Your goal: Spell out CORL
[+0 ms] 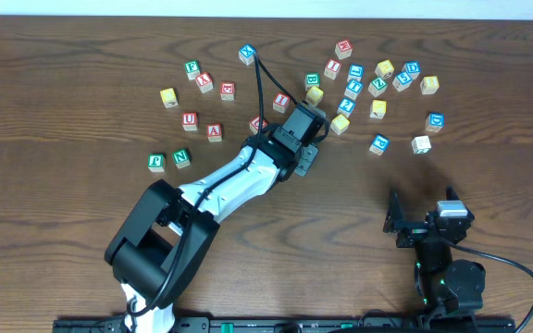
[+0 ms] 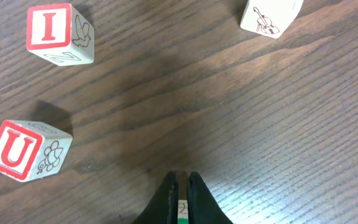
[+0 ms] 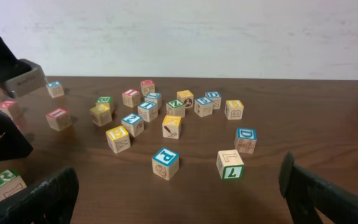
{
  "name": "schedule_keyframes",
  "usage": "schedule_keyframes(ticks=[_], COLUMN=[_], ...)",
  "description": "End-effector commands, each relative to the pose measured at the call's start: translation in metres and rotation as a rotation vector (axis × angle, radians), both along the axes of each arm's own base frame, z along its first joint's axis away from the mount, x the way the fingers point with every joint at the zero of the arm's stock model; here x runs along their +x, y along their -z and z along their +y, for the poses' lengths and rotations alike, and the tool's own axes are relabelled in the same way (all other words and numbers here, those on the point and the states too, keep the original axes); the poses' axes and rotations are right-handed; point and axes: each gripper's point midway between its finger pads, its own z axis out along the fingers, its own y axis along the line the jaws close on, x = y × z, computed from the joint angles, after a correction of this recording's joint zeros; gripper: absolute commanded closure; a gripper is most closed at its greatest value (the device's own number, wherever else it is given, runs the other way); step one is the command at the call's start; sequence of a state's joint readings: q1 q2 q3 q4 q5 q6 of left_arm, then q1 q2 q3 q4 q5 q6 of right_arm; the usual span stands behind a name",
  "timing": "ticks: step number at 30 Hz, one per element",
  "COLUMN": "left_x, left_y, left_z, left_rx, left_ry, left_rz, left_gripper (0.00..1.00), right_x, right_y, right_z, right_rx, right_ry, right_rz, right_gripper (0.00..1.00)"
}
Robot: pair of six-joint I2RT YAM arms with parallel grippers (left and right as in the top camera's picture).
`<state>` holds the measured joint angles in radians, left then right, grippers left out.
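Over two dozen cubes [image 1: 353, 88] strew the bench [image 1: 63, 194]. Left pincer [image 2: 183, 178], pressed together, sits near two red cubes, I [image 2: 50, 28] and U [image 2: 17, 151], and one green R cube [image 3: 5, 182]. Right pincer [image 3: 179, 184] gapes, empty.

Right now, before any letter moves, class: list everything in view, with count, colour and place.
letter cubes: roughly twenty-eight, red, blue, green or yellow faces, scattered across the table's far half
table: one, dark brown wood, under everything
wall: one, pale, behind the table
cables: two, black, one per arm
left arm: one, white and black, reaching among the cubes; left gripper shut
right arm: one, black, near right edge; right gripper open, empty
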<state>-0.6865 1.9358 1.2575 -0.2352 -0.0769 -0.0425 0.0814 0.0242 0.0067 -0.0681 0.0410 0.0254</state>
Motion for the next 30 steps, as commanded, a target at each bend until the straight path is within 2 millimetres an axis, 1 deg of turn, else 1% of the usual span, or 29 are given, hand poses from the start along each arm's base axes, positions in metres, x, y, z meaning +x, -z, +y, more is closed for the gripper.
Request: schedule_keyframes(ticks=[1,4,14,20,23,30], left_x=[-0.003,-0.005,-0.007,-0.005,-0.008,-0.009], left_y=[0.025,0.034,0.036,0.033,0.031,0.02], left_z=[0.002,0.003,0.005,0.003,-0.002,-0.004], left_rx=[0.043,0.058,0.066,0.061,0.044,0.026], left_ry=[0.029,0.029,0.03,0.03,0.059,0.069], left_rz=[0.035,0.054,0.064,0.058,0.067,0.061], left_gripper=[0.92,0.93,0.93,0.93,0.93,0.92], right_x=[0.0,0.0,0.0,0.0,0.0,0.0], right_y=[0.001,0.001,0.001,0.001,0.001,0.001], right_z=[-0.001,-0.001,-0.001,-0.001,-0.001,-0.001], right_rx=[-0.005,-0.005,-0.005,-0.005,-0.005,-0.005], right_ry=[0.006,0.006,0.006,0.006,0.006,0.006], right_rz=[0.004,0.004,0.004,0.004,0.004,0.004], right_gripper=[0.01,0.01,0.01,0.01,0.01,0.01])
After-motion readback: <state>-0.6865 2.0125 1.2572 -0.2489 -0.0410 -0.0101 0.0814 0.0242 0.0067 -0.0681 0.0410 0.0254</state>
